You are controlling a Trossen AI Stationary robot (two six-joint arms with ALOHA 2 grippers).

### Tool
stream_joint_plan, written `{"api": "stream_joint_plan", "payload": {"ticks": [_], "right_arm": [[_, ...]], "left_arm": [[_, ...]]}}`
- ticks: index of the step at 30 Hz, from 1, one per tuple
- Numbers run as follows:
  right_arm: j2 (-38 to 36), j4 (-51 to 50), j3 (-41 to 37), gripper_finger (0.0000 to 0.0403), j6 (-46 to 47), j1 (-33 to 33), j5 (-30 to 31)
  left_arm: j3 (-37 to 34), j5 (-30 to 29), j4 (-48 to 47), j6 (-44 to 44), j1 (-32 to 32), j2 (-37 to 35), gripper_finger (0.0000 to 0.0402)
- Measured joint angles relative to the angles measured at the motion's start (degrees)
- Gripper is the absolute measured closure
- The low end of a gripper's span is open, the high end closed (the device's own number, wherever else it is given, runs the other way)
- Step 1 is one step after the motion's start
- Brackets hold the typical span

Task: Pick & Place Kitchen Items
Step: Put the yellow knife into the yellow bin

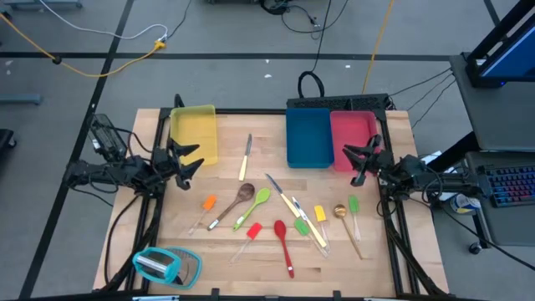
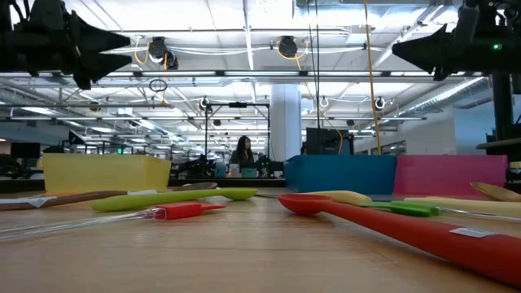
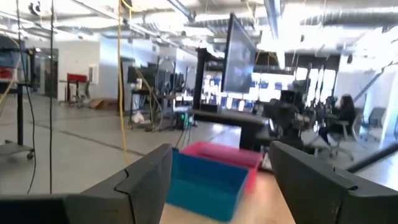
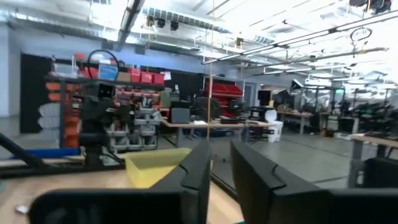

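Several kitchen items lie flat on the middle of the wooden table: a cream-handled knife point(image 1: 245, 159), a wooden spoon point(image 1: 234, 205), a green spoon point(image 1: 255, 206), an orange spatula point(image 1: 206, 205), a red spoon point(image 1: 284, 242), a yellow spatula point(image 1: 320, 216) and a gold spoon point(image 1: 343, 216). My left gripper point(image 1: 199, 157) hovers open at the table's left edge beside the yellow tray, well above the table. My right gripper point(image 1: 351, 164) hovers at the right edge in front of the pink tray, its fingers point(image 4: 220, 149) a narrow gap apart. Neither has anything between its fingers.
A yellow tray point(image 1: 194, 134) stands at the far left; a blue tray point(image 1: 308, 138) and a pink tray point(image 1: 351, 134) stand side by side at the far right. A teal-and-clear rounded object point(image 1: 167, 266) sits at the near left corner. A person sits far off in the room point(image 2: 242, 155).
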Motion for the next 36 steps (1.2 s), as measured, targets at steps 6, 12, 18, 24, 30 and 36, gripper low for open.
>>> {"api": "stream_joint_plan", "payload": {"ticks": [6,12,18,24,30,36], "right_arm": [[9.5,12.4,0.0,0.0298,1.9,0.0,-7.8],[22.5,25.4,1.2,0.0293,1.5,0.0,-10.4],[34.9,26.5,5.6,0.0297,1.5,0.0,-10.4],[41.7,26.7,6.0,0.0296,1.5,0.0,-10.4],[43.5,27.5,6.1,0.0300,2.1,0.0,-10.3],[43.6,27.6,6.2,0.0300,2.0,0.0,-10.3]], "left_arm": [[0.0,0.0,12.8,1.0,0.0,11.0,0.0128],[4.2,-0.1,20.5,0.6,0.0,25.8,0.0128],[13.8,-0.1,19.4,-0.6,-0.1,42.0,0.0128],[25.8,-4.3,5.1,-0.6,0.0,53.4,0.0130],[39.0,-10.4,-15.0,-6.4,1.4,62.4,0.0168],[44.9,-10.1,-23.3,-13.9,4.7,70.0,0.0209]]}}
